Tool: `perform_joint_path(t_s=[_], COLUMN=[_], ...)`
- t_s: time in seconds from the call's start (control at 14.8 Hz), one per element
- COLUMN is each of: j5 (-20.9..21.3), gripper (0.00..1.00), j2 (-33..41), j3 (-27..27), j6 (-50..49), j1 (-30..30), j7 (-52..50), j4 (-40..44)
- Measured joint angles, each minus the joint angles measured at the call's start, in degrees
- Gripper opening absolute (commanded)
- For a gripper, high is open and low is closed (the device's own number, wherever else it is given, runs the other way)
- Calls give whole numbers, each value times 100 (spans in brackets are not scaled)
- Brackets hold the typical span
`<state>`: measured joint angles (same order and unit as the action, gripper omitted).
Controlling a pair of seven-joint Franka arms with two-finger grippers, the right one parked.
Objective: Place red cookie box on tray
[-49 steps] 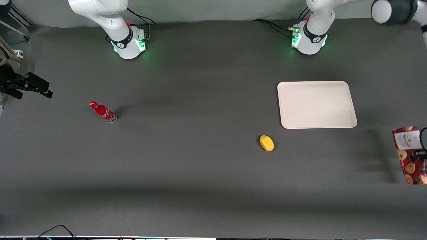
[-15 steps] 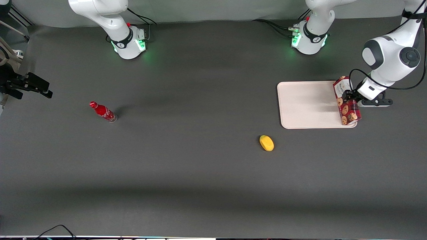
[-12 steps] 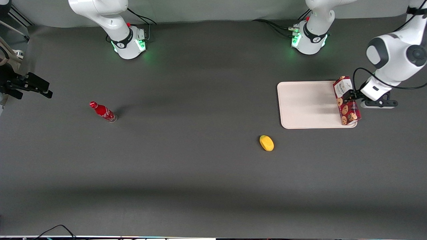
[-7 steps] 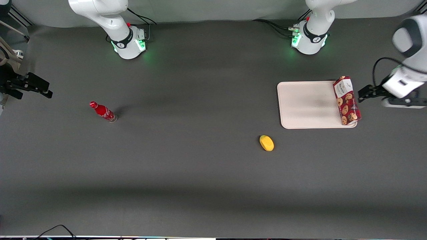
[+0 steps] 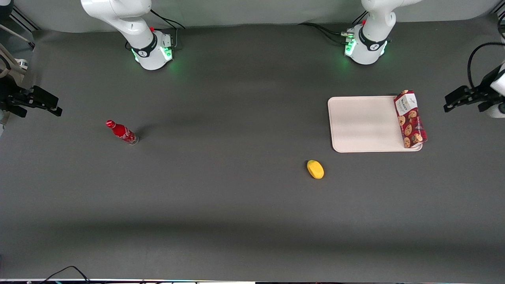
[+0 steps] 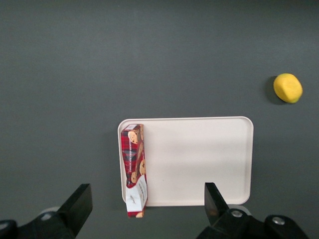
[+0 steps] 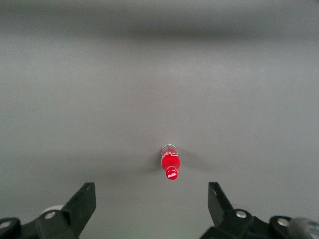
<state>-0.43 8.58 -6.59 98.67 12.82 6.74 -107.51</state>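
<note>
The red cookie box (image 5: 410,119) stands on its long narrow side along the edge of the cream-white tray (image 5: 367,124) that faces the working arm's end of the table, its white-label end farther from the front camera. It also shows in the left wrist view (image 6: 133,168) on the tray (image 6: 199,159), with its label end sticking out past the tray's rim. My left gripper (image 5: 457,100) is open and empty, raised above the table, well apart from the box, toward the working arm's end. Its fingers (image 6: 79,204) stand wide apart.
A yellow lemon-like object (image 5: 315,169) lies on the dark table nearer to the front camera than the tray; it also shows in the left wrist view (image 6: 287,87). A small red bottle (image 5: 121,132) stands toward the parked arm's end of the table.
My gripper carried the box over to the tray's edge, let go of it and drew away toward the working arm's end. The box stays on the tray.
</note>
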Motion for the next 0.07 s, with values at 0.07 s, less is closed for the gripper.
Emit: perform_joint_path(t_s=[0.07], j5=[0], gripper=[100], j2=[-67], j3=[-74], j6=[-285], j1=[0], j7=[-96], j4=[302])
